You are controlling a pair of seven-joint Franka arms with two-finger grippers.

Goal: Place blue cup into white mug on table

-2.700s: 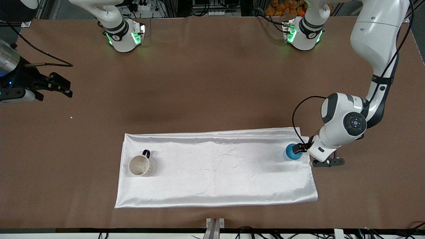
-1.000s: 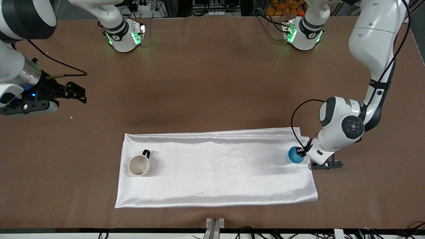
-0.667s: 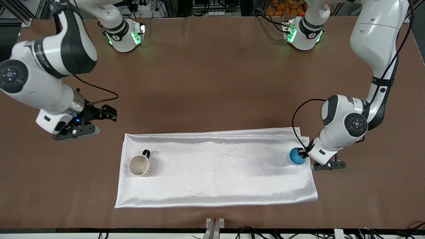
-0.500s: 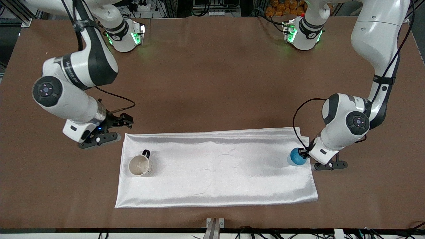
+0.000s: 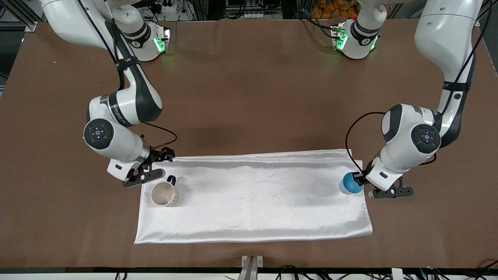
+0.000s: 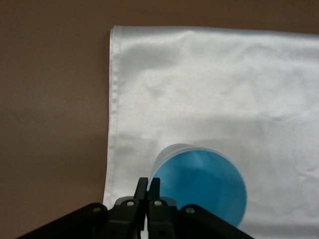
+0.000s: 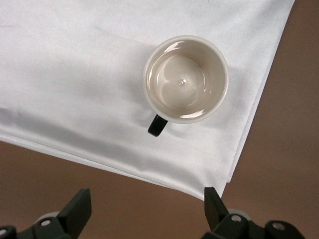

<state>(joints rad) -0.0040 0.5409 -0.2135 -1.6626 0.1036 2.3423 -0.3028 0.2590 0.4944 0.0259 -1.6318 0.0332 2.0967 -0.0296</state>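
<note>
The blue cup (image 5: 350,184) is at the white cloth's edge, at the left arm's end of the table. My left gripper (image 5: 359,179) is shut on its rim; in the left wrist view the two fingers (image 6: 142,187) pinch the wall of the cup (image 6: 199,184). The white mug (image 5: 165,194) stands upright and empty on the cloth's other end, its black handle (image 5: 171,180) pointing toward the robots' bases. My right gripper (image 5: 165,155) is open and empty over the brown table (image 5: 249,97), just off the cloth's corner beside the mug. The right wrist view shows the mug (image 7: 186,78) ahead of the open gripper (image 7: 144,209).
The shiny white folded cloth (image 5: 253,198) lies lengthwise across the table's near half. A small metal bracket (image 5: 252,264) sits at the near table edge. The arm bases (image 5: 147,41) stand along the edge farthest from the front camera.
My right arm has swung in from the table's end to just beside the mug. My left gripper has shifted slightly toward the front camera and the left arm's end with the cup.
</note>
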